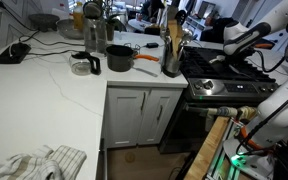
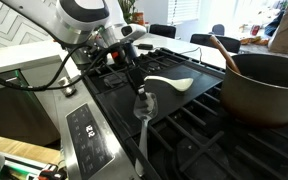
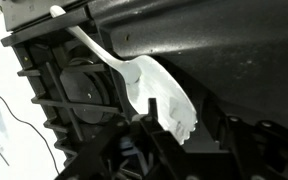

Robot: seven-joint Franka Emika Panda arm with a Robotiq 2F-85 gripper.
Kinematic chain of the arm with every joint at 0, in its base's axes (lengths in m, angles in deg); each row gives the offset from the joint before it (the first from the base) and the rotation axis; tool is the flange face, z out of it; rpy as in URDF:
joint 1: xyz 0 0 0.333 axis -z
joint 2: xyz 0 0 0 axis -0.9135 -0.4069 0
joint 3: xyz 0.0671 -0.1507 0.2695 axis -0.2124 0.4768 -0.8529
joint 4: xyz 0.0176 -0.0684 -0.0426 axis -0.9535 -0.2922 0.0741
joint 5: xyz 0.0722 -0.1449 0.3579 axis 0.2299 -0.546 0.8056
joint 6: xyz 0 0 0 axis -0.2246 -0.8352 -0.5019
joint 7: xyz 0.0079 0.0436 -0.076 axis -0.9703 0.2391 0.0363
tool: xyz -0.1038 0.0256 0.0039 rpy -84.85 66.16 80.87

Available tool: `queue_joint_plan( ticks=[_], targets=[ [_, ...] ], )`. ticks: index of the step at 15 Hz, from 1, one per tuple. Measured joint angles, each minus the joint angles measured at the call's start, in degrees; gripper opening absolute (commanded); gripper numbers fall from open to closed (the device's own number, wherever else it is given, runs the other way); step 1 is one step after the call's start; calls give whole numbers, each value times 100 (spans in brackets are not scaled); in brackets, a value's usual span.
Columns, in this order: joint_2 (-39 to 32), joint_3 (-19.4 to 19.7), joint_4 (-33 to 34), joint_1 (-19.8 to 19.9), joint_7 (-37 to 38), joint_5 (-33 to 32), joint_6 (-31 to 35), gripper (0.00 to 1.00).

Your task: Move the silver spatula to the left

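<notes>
Pincer (image 2: 133,78) first: it hangs from the white arm (image 2: 84,15) low over the left part of the black stovetop (image 2: 199,125), dark fingers pointing down at the grates. From this angle I cannot tell whether they are spread or closed, and nothing is plainly caught between them. To its left, at the stove's front edge, is the control panel (image 2: 84,130). Just right of the fingertips and a little nearer the camera lies the silver spatula (image 2: 144,106), flat on the grate, head toward the pincer and handle running out toward the stove's front edge. Just beyond it a white spoon (image 2: 170,83) lies crosswise on the same grates; whether the two touch I cannot make out. The wrist view shows that white spoon (image 3: 156,95) stretched beside a burner. Farther right stands a large dark pot (image 2: 266,88) with a wooden spoon (image 2: 221,48) leaning in it. In an exterior view, from the left, a white countertop (image 1: 44,80) holds a black saucepan (image 1: 119,58), then a utensil holder (image 1: 171,58) beside the stove.
</notes>
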Motion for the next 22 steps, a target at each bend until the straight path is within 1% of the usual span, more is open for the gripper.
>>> queue_joint_plan(
  ticks=[1,2,3,4,5,6,7,8,9,14,18,21,22],
  targets=[
    [-48,13,46,0,0,21,0,37],
    [-95,25,91,-1,0,43,0,29],
    [-135,34,129,-1,0,66,0,28],
    [-167,41,157,-3,0,87,0,24],
    [-193,47,185,-6,0,104,0,16],
    [-219,52,211,-10,0,119,0,14],
    [-241,56,233,-15,0,130,0,15],
    [-256,60,251,-25,0,136,0,9],
    [-260,66,281,-37,0,133,-6,13],
    [-257,112,422,-95,-4,141,-33,7],
    [-256,129,490,-146,-20,131,-63,6],
    [-253,130,597,-205,-28,127,-82,1],
    [-249,130,624,-225,-28,127,-84,1]
  ],
)
